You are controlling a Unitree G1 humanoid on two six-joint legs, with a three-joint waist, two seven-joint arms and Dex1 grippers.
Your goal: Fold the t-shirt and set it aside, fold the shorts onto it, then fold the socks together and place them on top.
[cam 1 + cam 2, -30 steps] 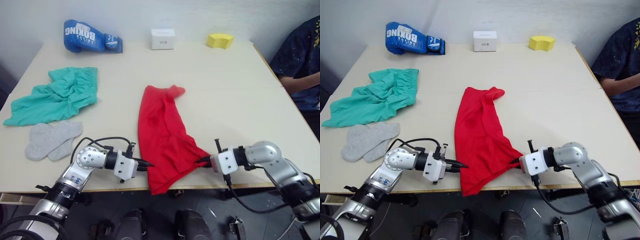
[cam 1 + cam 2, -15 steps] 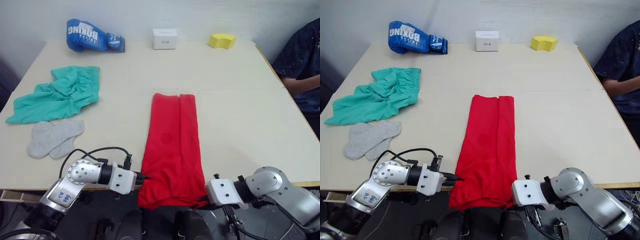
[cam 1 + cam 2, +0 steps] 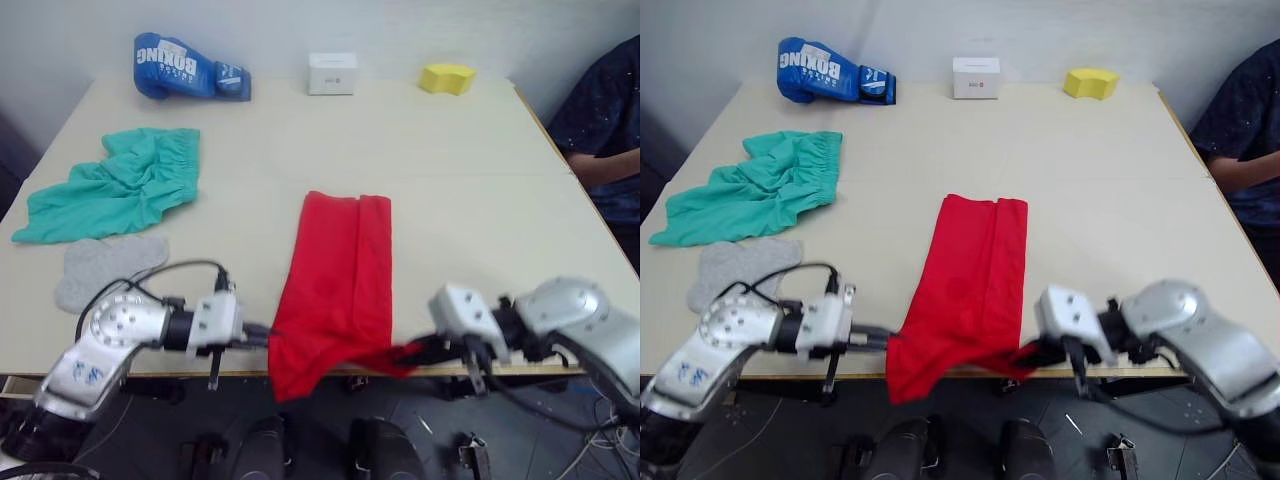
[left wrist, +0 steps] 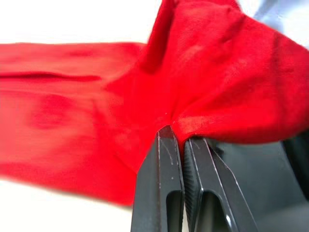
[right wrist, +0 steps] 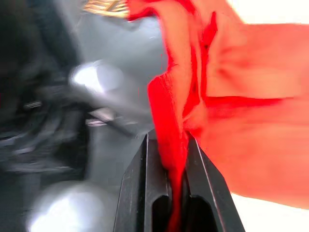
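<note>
So a little earlier the shirt (image 3: pixel 335 285) went from a crumpled diagonal heap to a long narrow strip running near-to-far down the middle of the table (image 3: pixel 470 170), and now the near end is being worked. A moment back the hem hung flat over the near edge with both arms low; now the two near corners are lifted and drawn in, and the hem bunches and sags between them.

The left gripper (image 3: pixel 262 335) is pinched tight on the near-left corner, jaws together on a fold of red cloth in the wrist view. The right gripper (image 3: pixel 405 352) is clamped on the near-right corner, with cloth wedged between its fingers (image 5: pixel 140 193).

My read: the lengthwise fold is done, and this looks like the start of bringing the near end up toward the far end to halve it. The sag in the middle could leave a lumpy fold.

The shorts (image 3: pixel 115 185) lie rumpled on the far left, the socks (image 3: pixel 100 265) just near of them, untouched. A boxing glove (image 3: pixel 185 70), white box (image 3: pixel 331 73) and yellow sponge (image 3: pixel 446 77) sit along the far edge.
</note>
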